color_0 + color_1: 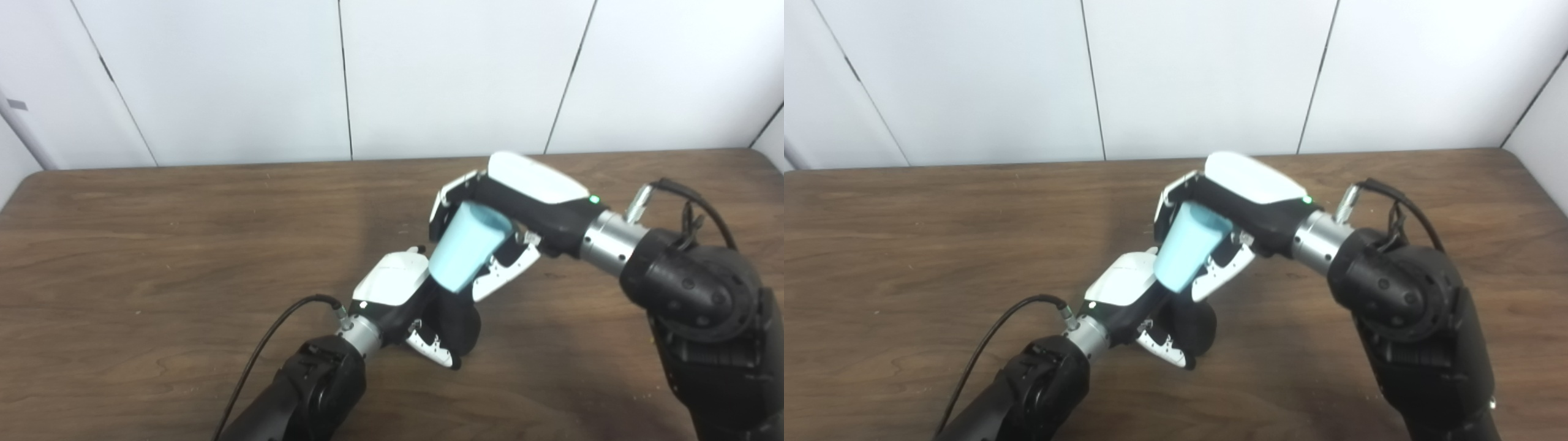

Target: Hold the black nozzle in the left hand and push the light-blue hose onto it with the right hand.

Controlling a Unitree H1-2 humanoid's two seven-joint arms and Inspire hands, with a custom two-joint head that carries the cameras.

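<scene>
Left hand [409, 300] wraps its fingers round the black nozzle [458, 324], low over the table [153, 245]. Right hand [497, 211] clutches the light-blue hose [467, 248], tilted down-left, its lower end meeting the nozzle's top right beside the left hand.

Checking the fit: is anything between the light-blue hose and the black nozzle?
No: in both views the light-blue hose meets the black nozzle directly, nothing between.

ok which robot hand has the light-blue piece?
The right robot hand, higher and farther back, is closed around the light-blue hose. The left robot hand, below it, grips the black nozzle instead.
</scene>
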